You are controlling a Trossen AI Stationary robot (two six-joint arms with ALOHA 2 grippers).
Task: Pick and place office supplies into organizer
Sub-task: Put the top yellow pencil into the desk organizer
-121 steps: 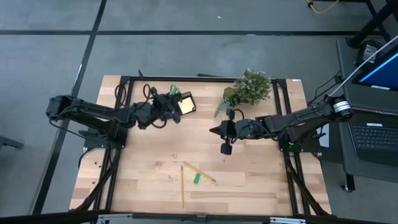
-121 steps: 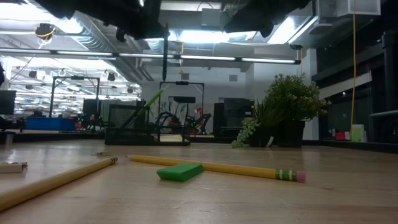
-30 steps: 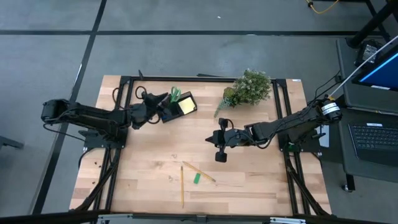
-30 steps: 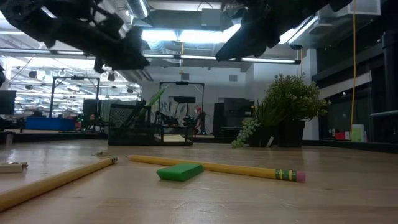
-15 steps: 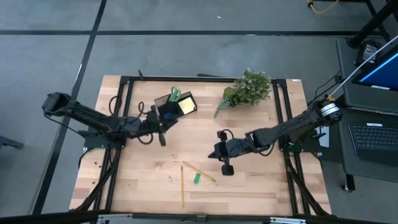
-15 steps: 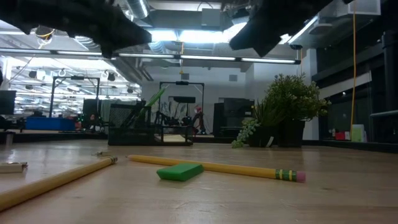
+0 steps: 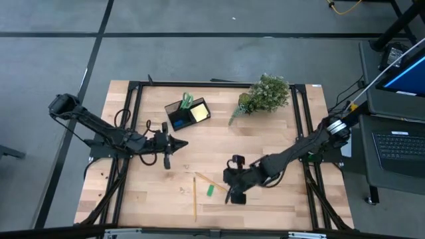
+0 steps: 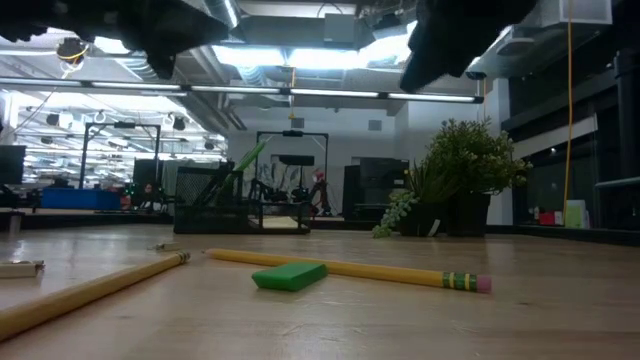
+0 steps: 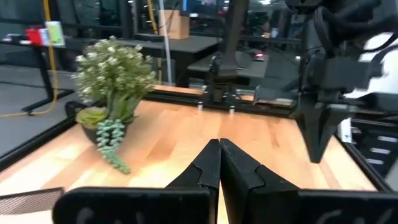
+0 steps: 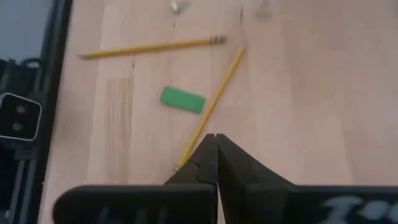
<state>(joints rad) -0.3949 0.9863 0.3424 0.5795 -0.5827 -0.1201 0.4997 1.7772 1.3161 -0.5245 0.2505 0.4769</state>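
the left gripper is held closed and empty over bare table, below the organizer. the right gripper is closed, empty, beside the green block and two pencils, still loose.

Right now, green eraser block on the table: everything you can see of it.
The green block is a small flat rectangular slab, matte solid green, rubbery-looking, with slightly rounded edges. It lies flat on the wooden table near the front edge, between two yellow pencils, close beside the slanted one; whether they touch cannot be told. In the low view it sits in front of that pencil. Nothing grips it: the right gripper, shut, hovers above and just beside it.
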